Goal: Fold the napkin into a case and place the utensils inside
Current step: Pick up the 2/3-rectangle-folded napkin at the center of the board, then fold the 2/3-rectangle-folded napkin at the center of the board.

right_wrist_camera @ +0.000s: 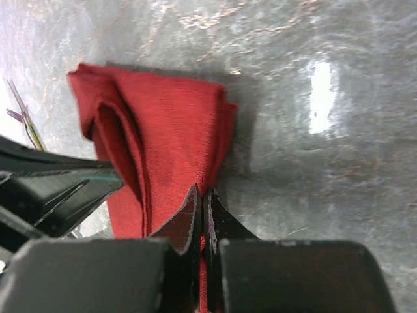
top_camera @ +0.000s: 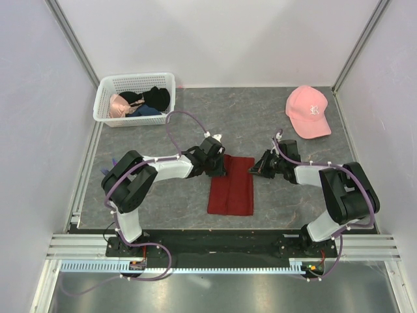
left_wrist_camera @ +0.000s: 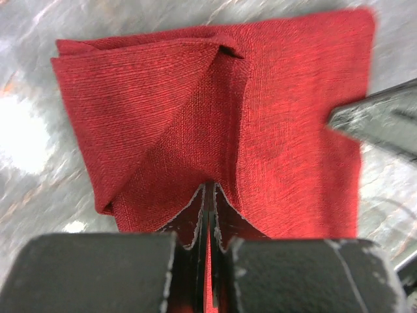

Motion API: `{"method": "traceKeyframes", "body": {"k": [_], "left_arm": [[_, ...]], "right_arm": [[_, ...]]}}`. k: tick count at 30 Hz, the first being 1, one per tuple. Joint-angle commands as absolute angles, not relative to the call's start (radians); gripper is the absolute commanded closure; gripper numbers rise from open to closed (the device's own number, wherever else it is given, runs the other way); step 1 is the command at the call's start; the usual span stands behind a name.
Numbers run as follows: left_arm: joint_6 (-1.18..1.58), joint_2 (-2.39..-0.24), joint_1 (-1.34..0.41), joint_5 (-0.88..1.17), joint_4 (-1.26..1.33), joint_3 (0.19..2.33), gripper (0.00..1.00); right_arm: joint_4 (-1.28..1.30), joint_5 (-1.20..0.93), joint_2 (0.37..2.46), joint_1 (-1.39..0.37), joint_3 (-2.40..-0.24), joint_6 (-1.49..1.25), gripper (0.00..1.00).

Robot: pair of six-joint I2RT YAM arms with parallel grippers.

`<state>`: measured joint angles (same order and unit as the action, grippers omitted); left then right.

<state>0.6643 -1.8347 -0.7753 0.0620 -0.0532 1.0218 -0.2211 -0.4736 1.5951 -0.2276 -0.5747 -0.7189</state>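
The napkin [top_camera: 231,186], at centre frame, is judged part-folded into a strip, its upper edges pinched by the left end effector [top_camera: 220,165] and right end effector [top_camera: 252,169]; utensils are not yet placed.

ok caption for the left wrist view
Left end effector shut on the upper part of the folded dark red napkin

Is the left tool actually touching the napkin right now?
Touching. The left wrist view shows the left tool closed on the napkin, with its shut tips on the red cloth by the inner fold.
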Motion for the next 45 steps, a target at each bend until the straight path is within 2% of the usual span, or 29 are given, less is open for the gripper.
{"method": "traceKeyframes", "body": {"k": [1,9,15,23,29,36,45], "left_arm": [[0.693,-1.874,-0.775,0.098,0.048,1.026,0.98],[0.729,-1.897,-0.776,0.126,0.107,0.983,0.98],[0.744,-1.901,-0.776,0.144,0.13,0.974,0.98],[0.784,-1.914,-0.79,0.16,0.186,0.948,0.98],[0.79,-1.862,-0.792,0.164,0.202,0.917,0.98],[0.793,-1.766,-0.79,0.167,0.149,0.897,0.9],[0.775,-1.667,-0.788,0.141,0.092,0.851,0.93]], "right_arm": [[-0.212,-0.453,1.528,-0.253,-0.611,-0.733,1.0],[-0.182,-0.407,1.44,-0.334,-0.643,-0.825,1.0],[-0.241,-0.359,1.477,-0.406,-0.652,-0.919,1.0],[-0.428,-0.302,1.543,-0.48,-0.615,-1.187,1.0],[-0.445,-0.192,1.525,-0.491,-0.562,-1.291,1.0],[-0.414,-0.135,1.496,-0.492,-0.549,-1.31,1.0],[-0.417,-0.135,1.511,-0.514,-0.555,-1.308,1.0]]}}
